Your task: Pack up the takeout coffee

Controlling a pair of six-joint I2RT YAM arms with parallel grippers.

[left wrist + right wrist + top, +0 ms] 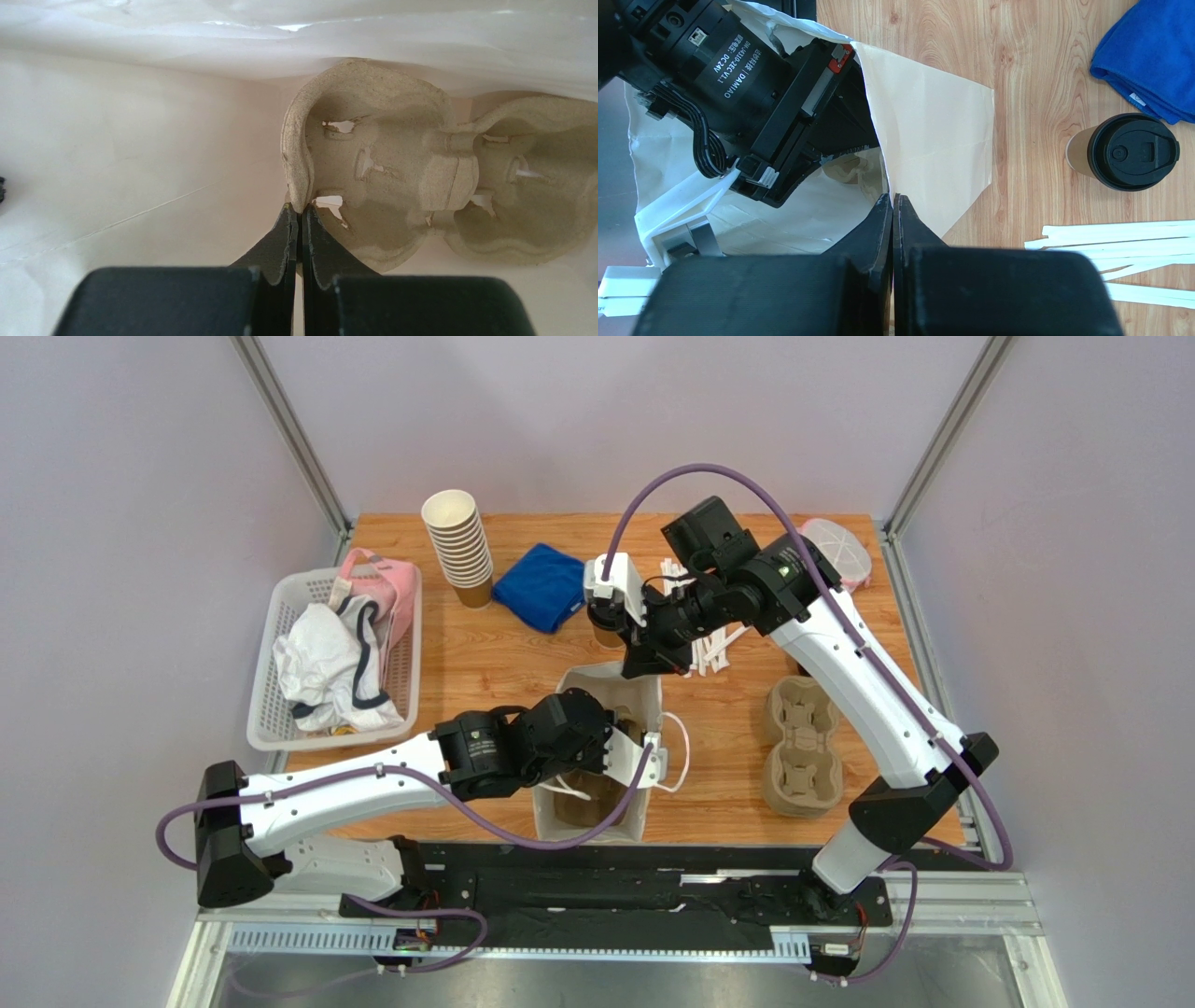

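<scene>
While right tool [892,206] pinches bag [934,140] rim | takeout coffee [1123,150] stands upright — well apart

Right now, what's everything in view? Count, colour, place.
takeout coffee: 1, brown with black lid, table's far centre
paper bag: 1, white, table centre
bagged carrier: 1, beige, inside paper bag
spare carrier: 1, beige, table right
cup stack: 1, cream, far edge
blue cloth: 1, blue, left of coffee
white sticks: several, white, near coffee
basket: 1, white, table left, cloths inside
plastic item: 1, pinkish, far right corner
left gripper: black, shut on bagged carrier
right gripper: black, shut on paper bag edge
</scene>
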